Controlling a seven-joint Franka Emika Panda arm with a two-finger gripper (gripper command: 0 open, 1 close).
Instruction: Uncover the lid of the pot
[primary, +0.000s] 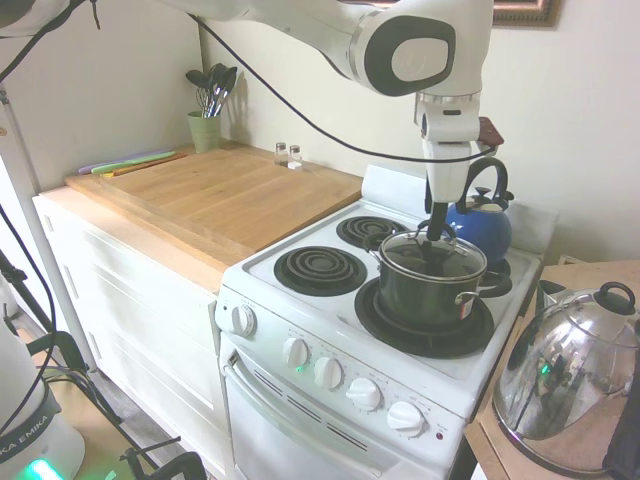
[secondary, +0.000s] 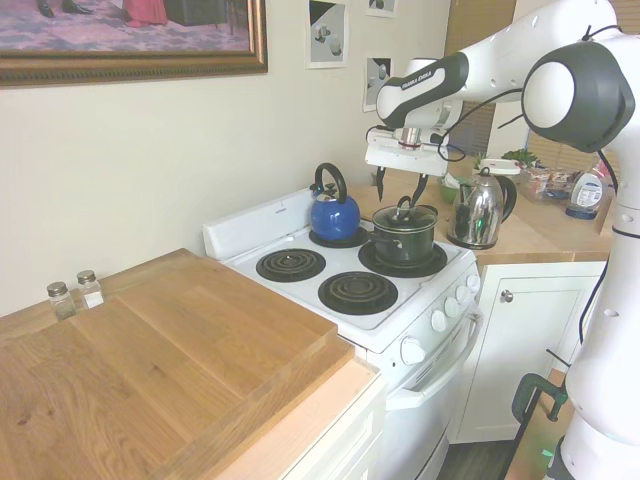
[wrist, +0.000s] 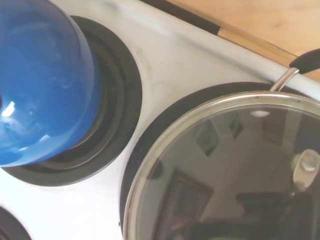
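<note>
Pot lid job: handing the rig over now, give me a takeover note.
Pincer: open, fingers spread either side of the lid's black handle, just above it, not yet closed.
The lid sits on the pot, seated flat all round the rim.
The pot stands on the front burner nearest the steel kettle; the blue kettle is on the burner behind it.
Done: approach and alignment over the handle.
Left: lower, close on the handle, lift the lid off and set it down.

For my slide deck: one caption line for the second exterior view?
Claw open above the glass lid on the dark pot, beside a blue kettle.
</note>
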